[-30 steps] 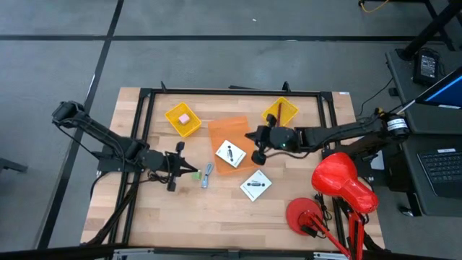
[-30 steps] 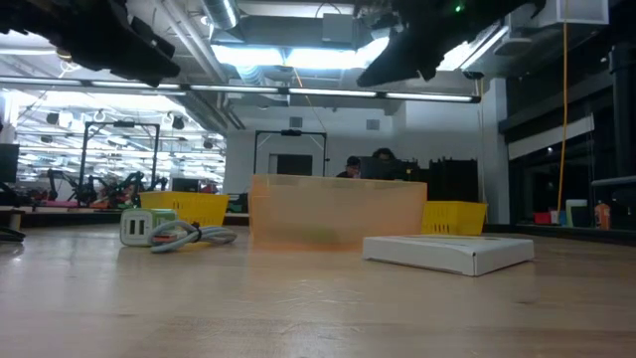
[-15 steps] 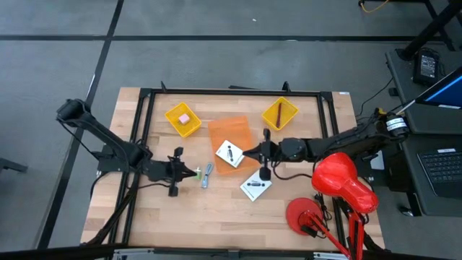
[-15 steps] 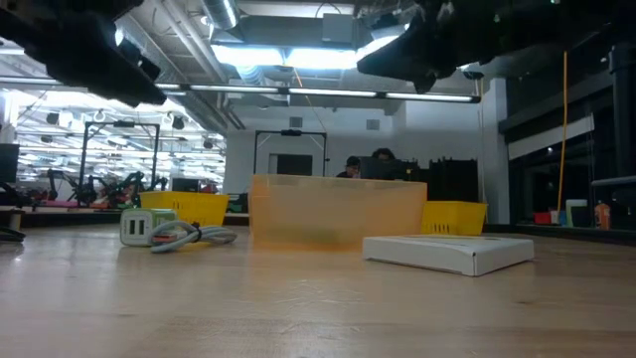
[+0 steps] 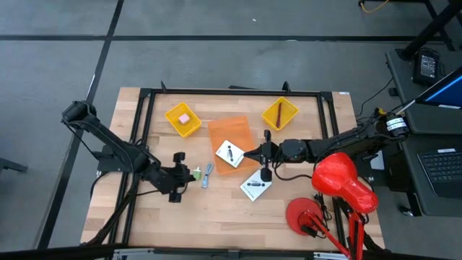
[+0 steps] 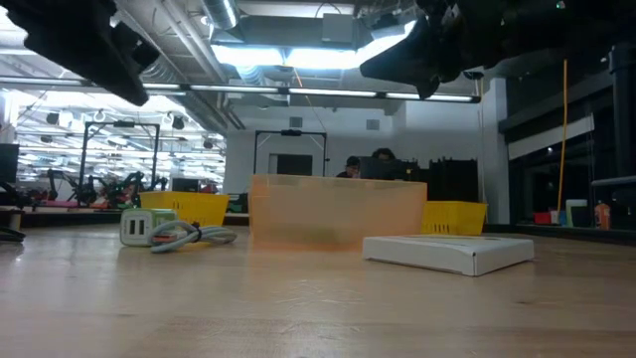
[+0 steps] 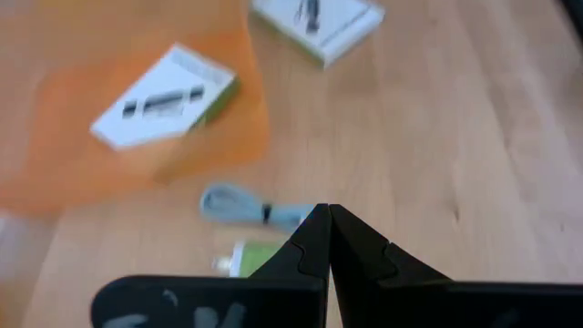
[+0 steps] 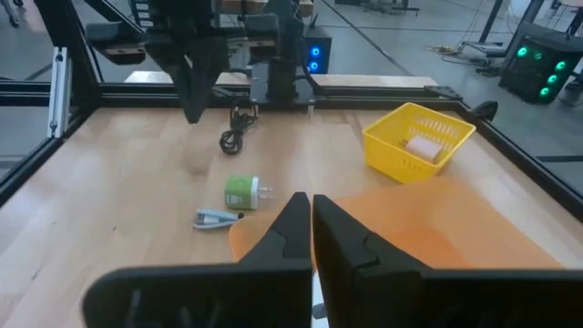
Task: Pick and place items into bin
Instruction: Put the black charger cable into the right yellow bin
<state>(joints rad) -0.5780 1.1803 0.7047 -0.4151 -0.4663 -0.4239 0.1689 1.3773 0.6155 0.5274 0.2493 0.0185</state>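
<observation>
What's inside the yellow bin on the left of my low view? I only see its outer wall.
Observer: A pink block lies in that yellow bin.
Operator: And the orange bin?
Observer: From above, one white card lies within the outline of the orange bin; I cannot tell whether it sits fully inside.
Operator: Where are the tools over the table?
Observer: The left tool is shut, right beside the green cube; the right tool is shut at that card's edge.
</observation>
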